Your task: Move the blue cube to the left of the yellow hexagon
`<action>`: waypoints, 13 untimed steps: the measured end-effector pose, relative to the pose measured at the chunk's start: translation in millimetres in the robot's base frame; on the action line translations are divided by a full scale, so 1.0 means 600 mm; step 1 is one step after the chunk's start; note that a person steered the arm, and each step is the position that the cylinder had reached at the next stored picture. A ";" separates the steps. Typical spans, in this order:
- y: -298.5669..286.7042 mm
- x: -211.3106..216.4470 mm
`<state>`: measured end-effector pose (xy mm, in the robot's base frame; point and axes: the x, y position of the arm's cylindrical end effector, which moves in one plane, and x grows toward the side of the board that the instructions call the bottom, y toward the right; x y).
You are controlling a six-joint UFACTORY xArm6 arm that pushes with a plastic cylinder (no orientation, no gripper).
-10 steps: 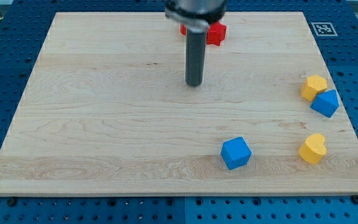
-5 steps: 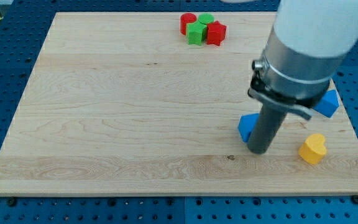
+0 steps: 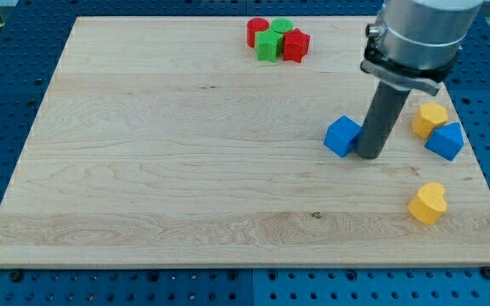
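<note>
The blue cube (image 3: 342, 135) lies on the wooden board at the view's right of centre. My tip (image 3: 368, 155) rests on the board against the cube's right side. The yellow hexagon (image 3: 430, 118) sits near the board's right edge, to the right of the rod. The cube is left of the hexagon, with the rod standing between them.
A second blue block (image 3: 446, 141) touches the hexagon's lower right. A yellow heart-shaped block (image 3: 428, 203) lies lower right. A cluster of two red blocks (image 3: 295, 44) and green blocks (image 3: 268, 45) sits at the view's top. The board's right edge (image 3: 475, 161) is close.
The blue cube has been pushed up the board, from low on the board to level with the hexagon. My rod moved from top centre down to the cube, then up with it.
</note>
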<state>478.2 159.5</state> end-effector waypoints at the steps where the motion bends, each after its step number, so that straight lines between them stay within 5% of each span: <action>1: -0.021 0.020; 4: 0.107 -0.035; 6: -0.039 0.041; 7: -0.089 0.003; 9: 0.005 -0.072; 11: -0.132 -0.081; 13: -0.080 -0.182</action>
<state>369.1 111.4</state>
